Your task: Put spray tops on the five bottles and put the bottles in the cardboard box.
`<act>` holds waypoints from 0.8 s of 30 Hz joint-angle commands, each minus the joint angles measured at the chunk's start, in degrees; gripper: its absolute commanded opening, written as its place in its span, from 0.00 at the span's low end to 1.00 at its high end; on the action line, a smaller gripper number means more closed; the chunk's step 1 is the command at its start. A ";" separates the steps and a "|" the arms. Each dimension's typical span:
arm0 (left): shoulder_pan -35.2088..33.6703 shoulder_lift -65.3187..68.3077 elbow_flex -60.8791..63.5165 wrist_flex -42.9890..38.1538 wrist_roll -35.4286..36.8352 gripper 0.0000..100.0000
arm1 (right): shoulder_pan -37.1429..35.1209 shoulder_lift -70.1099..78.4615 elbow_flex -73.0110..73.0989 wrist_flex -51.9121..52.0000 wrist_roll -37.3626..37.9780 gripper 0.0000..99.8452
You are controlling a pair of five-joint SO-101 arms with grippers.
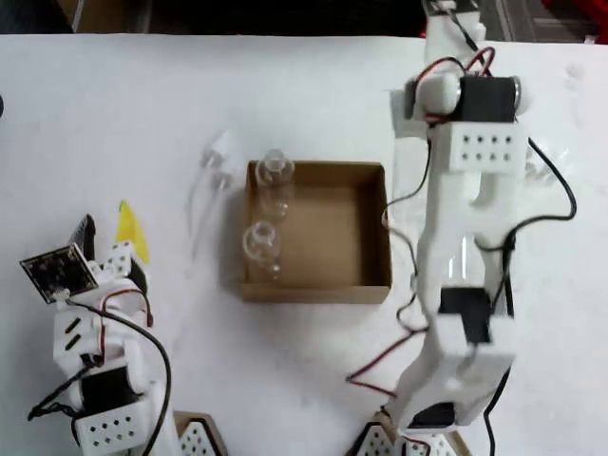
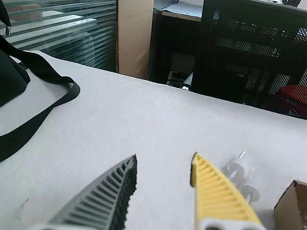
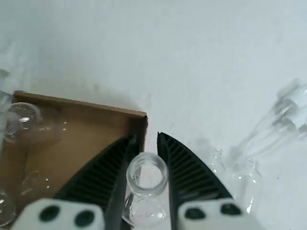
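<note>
My right gripper [image 3: 146,139] is shut on a clear bottle [image 3: 146,175] with an open mouth, held by the neck close to a corner of the cardboard box [image 3: 86,129]. Two uncapped clear bottles [image 1: 274,171] [image 1: 261,242] stand along the left wall of the box [image 1: 366,228]. Clear spray tops [image 1: 218,157] with thin tubes lie left of the box. My left gripper [image 2: 163,160] is open and holds nothing; its yellow finger [image 1: 128,228] points at the bare table left of the box. More bottles [image 3: 249,172] and spray tops [image 3: 285,108] lie beyond the held bottle.
The right arm [image 1: 465,247] stretches over the table right of the box, its red and black cables [image 1: 380,361] trailing beside it. A black strap [image 2: 33,115] lies on the table far out in the left wrist view. Open table lies between the left gripper and the box.
</note>
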 commanded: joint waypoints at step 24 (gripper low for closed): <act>0.75 -0.40 -0.18 0.18 -0.44 0.18 | -16.31 -48.04 94.59 -79.25 -6.15 0.02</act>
